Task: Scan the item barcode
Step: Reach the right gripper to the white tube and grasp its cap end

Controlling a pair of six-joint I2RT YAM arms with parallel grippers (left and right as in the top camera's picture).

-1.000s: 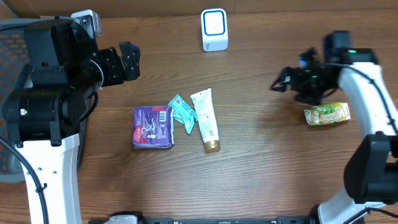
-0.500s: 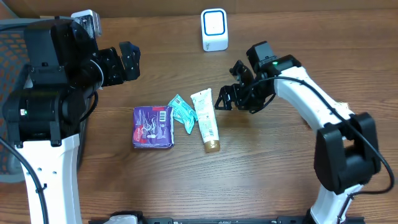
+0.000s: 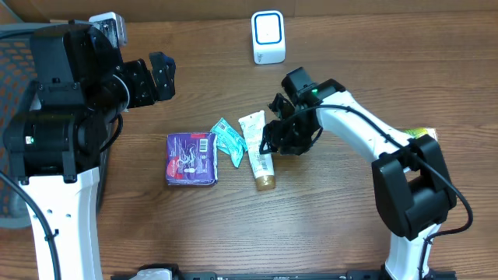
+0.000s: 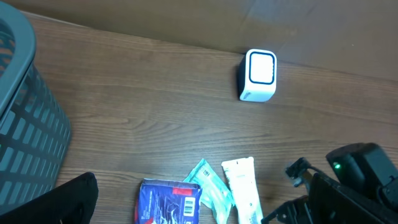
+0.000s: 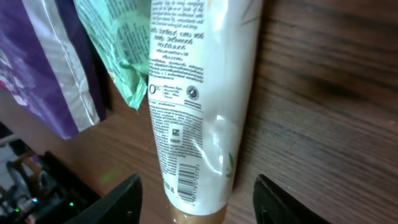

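Right gripper (image 5: 200, 200) has swung across to straddle the tube (image 5: 199, 93), fingers seemingly spread clear of it.

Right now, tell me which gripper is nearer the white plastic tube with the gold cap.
Right. The right gripper is directly over the white plastic tube, fingers either side of it; the left gripper sits far off.

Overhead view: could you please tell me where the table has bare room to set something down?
Bare wood lies along the near edge below the purple packet and white tube, and at the back between scanner and left gripper. Crowded mid-table: packet, green sachet, tube, right gripper.
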